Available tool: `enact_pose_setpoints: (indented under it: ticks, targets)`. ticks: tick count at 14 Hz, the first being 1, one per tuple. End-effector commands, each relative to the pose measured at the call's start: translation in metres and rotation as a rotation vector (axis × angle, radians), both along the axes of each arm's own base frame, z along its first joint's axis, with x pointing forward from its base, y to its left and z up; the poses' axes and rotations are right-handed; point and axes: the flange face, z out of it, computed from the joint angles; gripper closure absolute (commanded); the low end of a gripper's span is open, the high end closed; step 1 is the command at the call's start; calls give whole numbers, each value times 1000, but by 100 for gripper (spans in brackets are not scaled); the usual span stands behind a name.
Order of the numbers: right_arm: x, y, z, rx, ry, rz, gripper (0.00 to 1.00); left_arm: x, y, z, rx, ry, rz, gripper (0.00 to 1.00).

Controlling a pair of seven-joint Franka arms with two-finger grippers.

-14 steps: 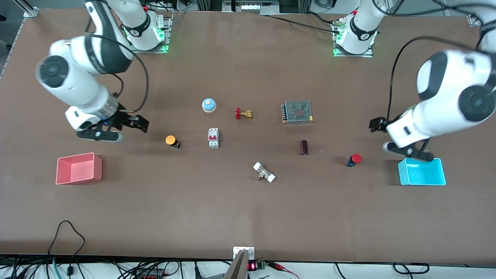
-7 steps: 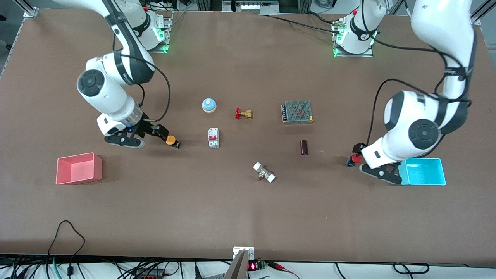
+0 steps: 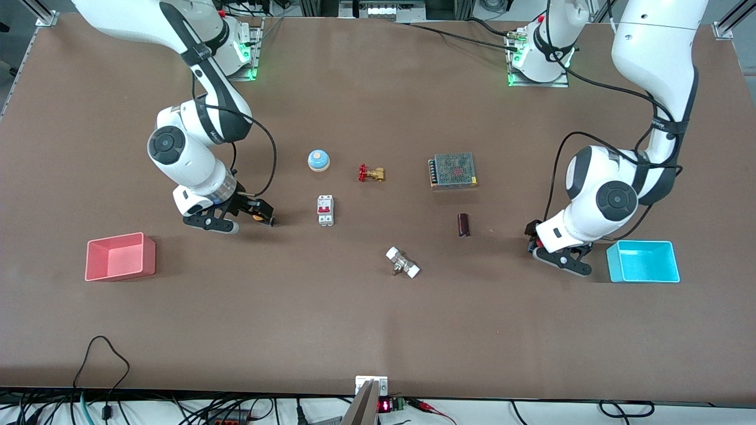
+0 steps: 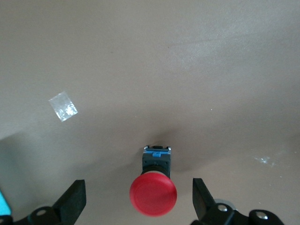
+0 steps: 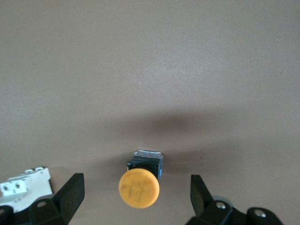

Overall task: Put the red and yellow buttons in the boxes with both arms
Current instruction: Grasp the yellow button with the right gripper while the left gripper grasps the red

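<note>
Pink and cyan, the two open boxes sit at the two ends of the brown worktop (image 3: 378, 330), one each. The pink box (image 3: 120, 256) lies toward the right arm's end and shows only its bare floor; the cyan box (image 3: 642, 261) lies toward the left arm's end and likewise holds nothing.

Two buttons are out on the worktop, one of each colour. The yellow button (image 5: 139, 183) lies on its side, farther from the front camera than the pink box and toward the middle from it; in the front view only a bit of its cap (image 3: 257, 216) shows past the tool. The right tool (image 3: 255, 213) is still above it, fingers (image 5: 70, 194) spread wide over either side of the cap with clear gaps, not touching. The red button (image 4: 153, 188) also lies on its side, beside the cyan box toward the middle; in the front view it is mostly hidden under the tool. The left tool (image 3: 536, 237) is still above it the same way, fingers (image 4: 73, 202) set wide apart, cap below them and untouched.

Across the middle lie six single items: one blue-and-white bell (image 3: 318, 160), one brass valve (image 3: 371, 173) with a red handle, one mesh-topped power supply (image 3: 453, 170), one white circuit breaker (image 3: 325, 210), one dark cylinder (image 3: 463, 225), and one white-ended fitting (image 3: 403, 262) nearest the front camera.
</note>
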Motion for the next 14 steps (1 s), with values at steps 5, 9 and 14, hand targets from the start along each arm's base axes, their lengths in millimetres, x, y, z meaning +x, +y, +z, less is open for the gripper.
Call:
enact_pose_setpoints:
  ticks: [5, 9, 14]
  targets:
    - [-11, 14, -25, -27, 25, 36, 0, -3, 0, -20, 3, -26, -28, 0]
    - [-11, 14, -36, -23, 31, 37, 0, -6, -1, -30, 4, -15, -30, 2]
    - [-11, 13, -36, -38, 24, 59, 20, -5, -4, -32, 4, -16, -40, 63]
